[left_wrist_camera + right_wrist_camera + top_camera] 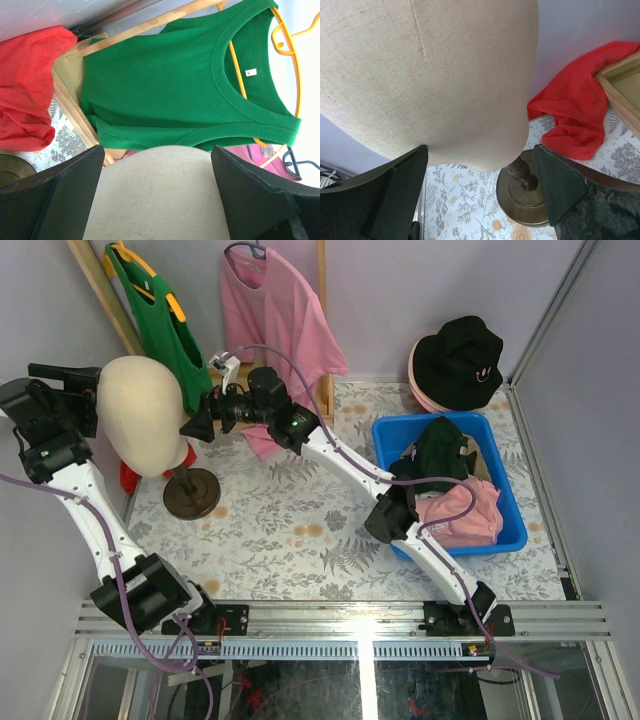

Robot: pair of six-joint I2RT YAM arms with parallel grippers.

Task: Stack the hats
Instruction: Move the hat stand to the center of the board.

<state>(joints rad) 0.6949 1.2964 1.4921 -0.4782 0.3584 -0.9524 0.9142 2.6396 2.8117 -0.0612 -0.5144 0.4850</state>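
I have the left claw (157, 150) holding the mannequin head, its fingers either side of it, at about 9 o'clock on the table (300, 530); the green T-shirt (160, 315) hangs just behind at 11 o'clock. The right claw (481, 150) is spread and empty, reaching at the same head from its 3 o'clock side, low towards the neck.

My worry is here: the head sits on a slim stand (192, 492) with a round base, and with two claws crowding it a sideways nudge from either could rock or topple it; a finger could also catch the shirt, or the red cloth (575, 115) lying by the base, and drag it. Neither claw is near a hat, so I judge no stacking grip is set up yet.

The only container is the blue bin (400, 422) at 3 o'clock; in it lie a dark green cap (440, 455) at the far end and a pink cap (462, 515) at the near end, with a scrap of tan beside them that I cannot identify. Well apart, at 1 o'clock, a black bucket hat (460, 360) sits on a pink hat (418, 388), outside the bin; the right arm's cable loops over the bin and could snag a cap when that arm swings.
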